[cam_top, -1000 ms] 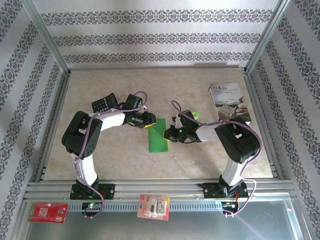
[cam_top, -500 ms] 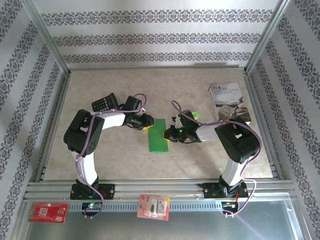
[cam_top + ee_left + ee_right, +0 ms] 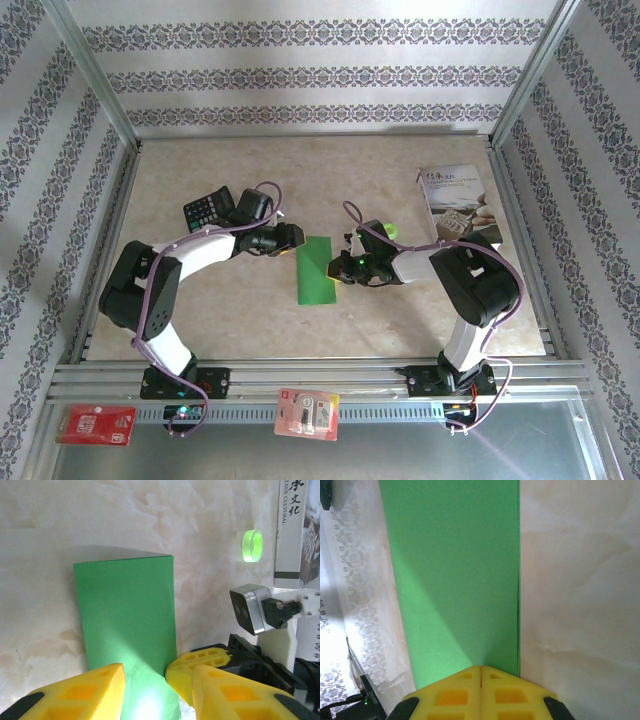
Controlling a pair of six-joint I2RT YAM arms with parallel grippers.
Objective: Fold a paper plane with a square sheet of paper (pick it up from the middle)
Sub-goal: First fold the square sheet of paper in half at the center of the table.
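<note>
A bright green square sheet of paper (image 3: 318,268), folded to a narrow rectangle, lies flat at the middle of a marbled bench (image 3: 250,320). The left end effector (image 3: 292,240) sits at the sheet's far left corner, its yellow fingers (image 3: 75,695) spread open and holding nothing, with green paper between them. The right end effector (image 3: 336,268) rests on the sheet's right edge, fingers (image 3: 481,690) closed tight together; whether they pinch paper cannot be told. A small green disc (image 3: 390,231), a white booklet (image 3: 458,205) and a calculator (image 3: 208,208) lie nearby.
</note>
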